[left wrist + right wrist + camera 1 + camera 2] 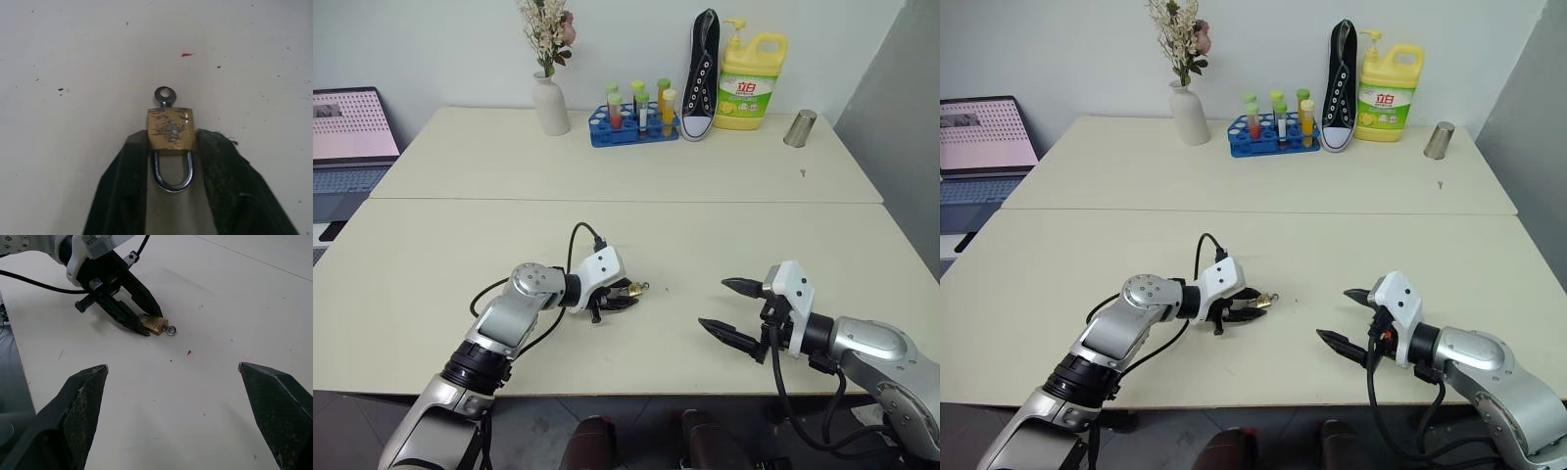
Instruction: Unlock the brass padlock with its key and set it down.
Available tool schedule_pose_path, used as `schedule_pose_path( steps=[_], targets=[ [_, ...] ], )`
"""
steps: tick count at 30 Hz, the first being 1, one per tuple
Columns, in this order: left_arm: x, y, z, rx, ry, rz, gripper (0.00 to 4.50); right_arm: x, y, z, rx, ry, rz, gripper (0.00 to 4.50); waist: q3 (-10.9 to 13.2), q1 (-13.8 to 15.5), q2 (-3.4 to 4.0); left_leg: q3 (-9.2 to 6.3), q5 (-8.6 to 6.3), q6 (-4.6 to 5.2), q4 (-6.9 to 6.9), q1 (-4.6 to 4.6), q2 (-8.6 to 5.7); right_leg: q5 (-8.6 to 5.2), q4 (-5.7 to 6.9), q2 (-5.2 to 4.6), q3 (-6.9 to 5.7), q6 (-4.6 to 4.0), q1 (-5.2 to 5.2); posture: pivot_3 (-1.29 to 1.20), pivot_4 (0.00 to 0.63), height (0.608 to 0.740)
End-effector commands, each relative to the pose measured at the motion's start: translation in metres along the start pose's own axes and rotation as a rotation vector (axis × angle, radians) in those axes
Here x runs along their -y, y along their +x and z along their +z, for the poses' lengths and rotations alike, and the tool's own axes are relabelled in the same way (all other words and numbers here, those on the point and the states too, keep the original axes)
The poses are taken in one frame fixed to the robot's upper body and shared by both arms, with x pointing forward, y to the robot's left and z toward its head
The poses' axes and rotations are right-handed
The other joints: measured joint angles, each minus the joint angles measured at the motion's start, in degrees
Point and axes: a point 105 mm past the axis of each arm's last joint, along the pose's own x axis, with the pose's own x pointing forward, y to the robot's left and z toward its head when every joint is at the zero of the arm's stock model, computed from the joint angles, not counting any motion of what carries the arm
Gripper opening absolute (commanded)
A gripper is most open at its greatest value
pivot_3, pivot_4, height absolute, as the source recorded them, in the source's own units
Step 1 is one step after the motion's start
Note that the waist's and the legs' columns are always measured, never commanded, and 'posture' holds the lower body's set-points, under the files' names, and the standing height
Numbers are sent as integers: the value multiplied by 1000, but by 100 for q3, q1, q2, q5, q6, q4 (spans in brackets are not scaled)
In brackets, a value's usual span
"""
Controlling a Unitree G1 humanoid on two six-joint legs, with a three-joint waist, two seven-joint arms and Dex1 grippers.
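The brass padlock lies flat on the cream table, a small scratched golden block with a silver shackle. The key sticks out of its base, its round bow pointing away from my left gripper. That gripper's two black fingers press against both sides of the lock's body, with the shackle lying between them. My right gripper hovers open a hand's width to the right of the lock, holding nothing. The right wrist view shows the same grip on the padlock.
Along the far edge stand a white vase, a blue rack of tubes, a black sneaker, a yellow detergent bottle and a metal cup. A laptop sits off the table's left side.
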Motion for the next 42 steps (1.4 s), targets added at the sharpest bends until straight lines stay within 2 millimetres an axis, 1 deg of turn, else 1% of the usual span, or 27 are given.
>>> schedule_pose_path(
  steps=[1, 4, 6, 10, 11, 14, 15, 16, 17, 18, 19, 20, 21, 22, 25, 27, 34, 36, 42],
  targets=[
    [1, 0, -10, -49, 5, -3, 959, -3, -2, 13, 41, -34, 1, 4500, 0, 0, 0, 0, 0, 0, 0, 0, 0, 0, 0, 0, 0, 0, 0, 0, 150, 740],
    [8, -2, 3, 17, 67, -42, 959, -3, -4, 13, 41, -34, -1, 4500, 0, 0, 0, 1, 0, 0, 0, 0, 0, 0, 0, 0, 1, 0, 0, 0, 150, 740],
    [12, -4, 18, 100, 152, -59, 959, -3, -5, 12, 40, -34, -3, 4500, 1, 1, 0, 1, 0, 0, -1, -2, 1, 0, -2, 0, 1, 0, -1, 0, 150, 740],
    [10, -11, 43, 216, 296, -19, 959, -1, -8, 12, 37, -38, -23, 4500, 1, 7, -1, 1, 0, 0, -2, -8, 1, 0, -5, -2, 1, 0, -4, 0, 150, 740],
    [11, -12, 48, 246, 327, -15, 959, 0, -8, 12, 37, -39, -27, 4500, 1, 10, -1, 1, 0, 0, -2, -7, 1, 0, -5, -2, 2, 0, -4, 0, 150, 740],
    [12, -14, 54, 283, 370, -12, 959, 1, -9, 12, 38, -40, -35, 4500, 1, 9, -1, 2, 0, 0, -1, -7, 0, 0, -5, -2, 3, 0, -4, 0, 150, 740],
    [15, -21, 70, 360, 481, -3, 959, 2, -11, 12, 41, -39, -41, 4500, 1, 8, -1, 2, 0, 0, -1, -6, 1, 0, -4, -2, 3, 0, -4, 0, 150, 740],
    [19, -26, 82, 416, 565, 4, 959, 3, -12, 13, 43, -38, -45, 4500, 2, 10, -1, 2, 0, 0, -2, -6, 1, 0, -4, -1, 2, 0, -4, 0, 150, 740],
    [21, -31, 90, 445, 724, 35, 959, 3, -13, 13, 47, -39, -42, 4500, 2, 12, -1, 1, 0, 0, -2, -8, 1, 0, -5, -1, 1, 0, -5, 0, 150, 740],
    [22, -35, 92, 452, 892, 69, 959, 3, -12, 14, 52, -44, -35, 4500, 2, 19, -2, 2, 0, 0, -2, -7, 1, 0, -5, -1, 2, 0, -5, 0, 150, 740],
    [23, -37, 90, 450, 996, 82, 959, 2, -12, 15, 56, -48, -29, 4500, 2, 26, -2, 2, 0, 0, -2, -8, 0, 0, -6, -3, 2, -1, -5, 0, 150, 740],
    [21, -38, 85, 423, 1150, 113, 959, 1, -10, 16, 65, -49, -18, 4500, 1, 28, -2, 2, 0, 0, -2, -6, 0, 1, -7, -3, 2, -1, -3, 0, 150, 740],
    [20, -39, 81, 410, 1241, 124, 959, 1, -9, 17, 71, -49, -12, 4500, 0, 19, 1, 4, 0, 0, -2, -3, 0, 1, -5, -4, 5, -2, -2, 0, 150, 740],
    [16, -39, 78, 408, 1279, 149, 959, 1, -7, 17, 77, -43, -9, 4500, -1, 12, 2, 8, 0, 0, -5, 1, 0, 1, -5, -3, 10, -2, -1, 0, 150, 740],
    [13, -43, 84, 486, 1282, 224, 959, 1, -2, 18, 87, -21, 5, 4500, 0, 6, 0, 8, 0, 0, -6, -1, 2, 1, -5, -3, 7, -1, -2, 0, 150, 740],
    [13, -45, 85, 514, 1305, 252, 959, 0, 3, 21, 104, 4, 31, 4500, 1, 7, -1, 6, 0, 0, -3, -6, 1, 1, -6, -3, 3, 0, -2, 0, 150, 740],
    [10, -49, 85, 519, 1340, 317, 959, 0, 22, 38, 164, 88, 129, 4500, 1, 6, -1, 7, 0, 0, -3, -6, 0, 3, -6, -5, 1, 2, -3, 0, 150, 740],
    [11, -49, 84, 520, 1340, 318, 959, 0, 27, 43, 180, 108, 157, 4500, 1, -6, 0, 8, 0, 0, -3, -4, 3, 4, -5, -4, 1, 0, -3, 0, 150, 740],
    [15, -49, 82, 515, 1328, 328, 959, -3, 36, 47, 183, 124, 217, 4500, 1, -3, -1, 5, 0, 0, -5, -7, 1, 17, -5, -8, -3, -22, -3, 0, 150, 740]
  ],
)
